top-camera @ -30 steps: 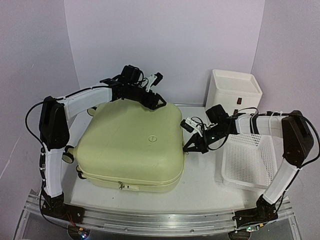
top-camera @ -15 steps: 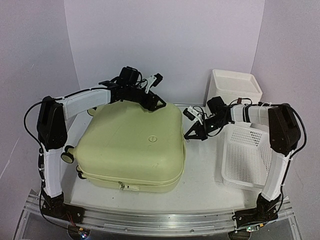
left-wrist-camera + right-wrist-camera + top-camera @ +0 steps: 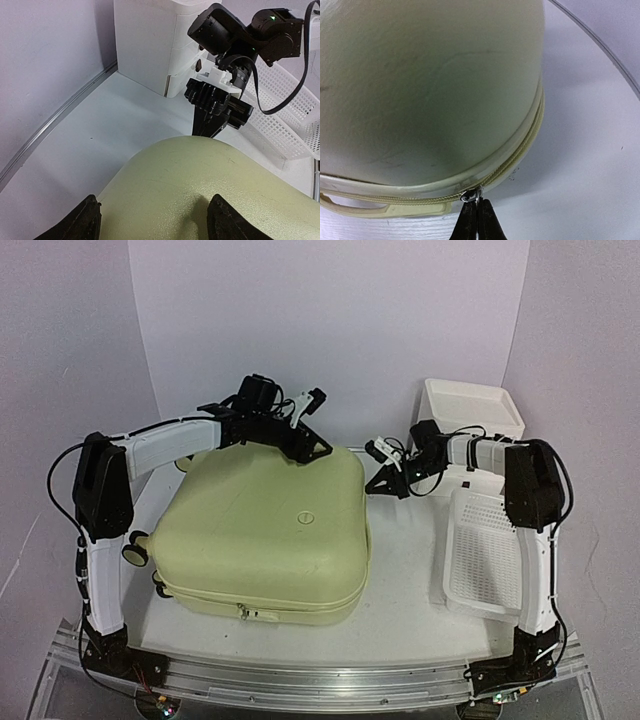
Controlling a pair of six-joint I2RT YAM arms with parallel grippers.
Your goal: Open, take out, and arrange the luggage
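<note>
One luggage [image 3: 270, 530] lies flat by the table's [image 3: 410, 610] left edge, with one white drawer box [image 3: 480, 410] at the far right corner and one mesh basket [image 3: 490, 560] along the right edge. Two claws: the left claw [image 3: 322, 422] is released above the luggage's far edge, and the right claw [image 3: 475, 216] is clenched on its zipper pull [image 3: 471, 196]. Three wheels [image 3: 133, 552] show, and the right arm partly masks the drawer box.

The white table [image 3: 400, 580] carries three things. The pale yellow-green luggage [image 3: 270, 530] lies flat and zipped shut across its left and middle, caster wheels at the left side. On the right a white mesh basket [image 3: 490, 560] sits near the front, with a white drawer box [image 3: 470, 420] just behind it against the back wall.
</note>
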